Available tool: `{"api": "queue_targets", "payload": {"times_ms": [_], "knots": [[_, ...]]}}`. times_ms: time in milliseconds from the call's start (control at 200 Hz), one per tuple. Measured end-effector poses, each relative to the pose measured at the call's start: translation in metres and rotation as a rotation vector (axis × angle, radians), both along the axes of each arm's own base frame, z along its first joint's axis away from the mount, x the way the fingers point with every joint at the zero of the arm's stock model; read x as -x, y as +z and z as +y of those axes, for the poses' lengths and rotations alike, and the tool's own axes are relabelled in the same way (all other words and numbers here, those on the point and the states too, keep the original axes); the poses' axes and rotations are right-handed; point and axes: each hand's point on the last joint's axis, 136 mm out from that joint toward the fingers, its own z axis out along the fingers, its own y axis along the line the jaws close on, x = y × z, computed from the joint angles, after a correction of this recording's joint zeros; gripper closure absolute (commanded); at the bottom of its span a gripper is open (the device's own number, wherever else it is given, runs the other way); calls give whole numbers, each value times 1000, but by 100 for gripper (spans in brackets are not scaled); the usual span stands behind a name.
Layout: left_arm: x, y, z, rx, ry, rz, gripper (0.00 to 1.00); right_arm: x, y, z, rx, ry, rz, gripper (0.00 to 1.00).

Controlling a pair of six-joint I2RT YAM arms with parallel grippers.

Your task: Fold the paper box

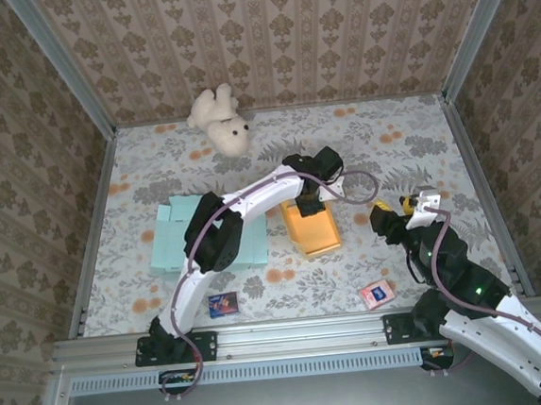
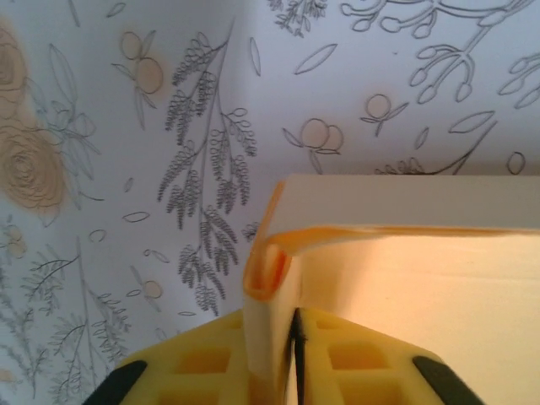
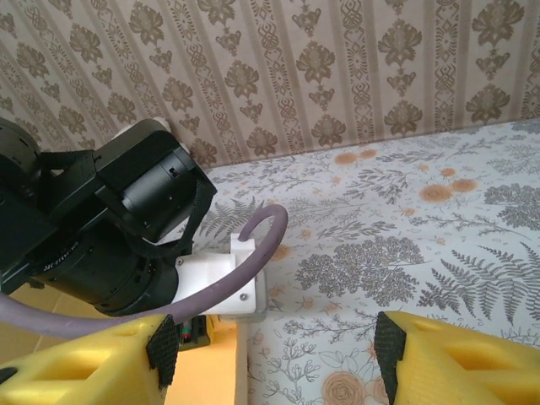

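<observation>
One orange paper box (image 1: 313, 229), frame centre.
Its wall is pinched by left gripper (image 2: 291, 325); right gripper (image 3: 274, 342) is spread wide, empty.

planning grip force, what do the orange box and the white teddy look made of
Orange box: thin card, probably paper, matte; its folded wall edge curls softly in the left wrist view. Teddy: plush fabric, with a fuzzy cream outline, likely stuffed.

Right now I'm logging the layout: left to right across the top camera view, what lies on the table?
flat teal paper box → orange paper box → pink card. The teddy bear and dark blue card overlap the teal box, so left out.
</observation>
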Motion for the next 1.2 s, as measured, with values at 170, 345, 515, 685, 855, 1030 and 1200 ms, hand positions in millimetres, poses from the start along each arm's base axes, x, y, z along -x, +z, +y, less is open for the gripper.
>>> {"api": "queue_targets", "payload": {"times_ms": [170,345,515,685,855,1030,1200], "knots": [[-6,13,0,-13,-1,-49,65,0,0,-1,1,-5,-1,34],[0,28,-6,1,-13,-114,60,-1,0,-4,4,-20,-2,34],[-7,68,-13,79,32,-226,58,-1,0,-5,6,-27,-3,34],[-29,126,-3,198,272,-392,44,-1,0,-5,7,-31,-3,34],[-30,186,32,400,717,-450,42,-1,0,-5,7,-30,-3,34],[3,230,77,642,1146,-342,41,-1,-2,-5,13,-29,-1,31],[44,221,106,747,1427,-185,38,-2,-9,10,38,51,13,23]]}}
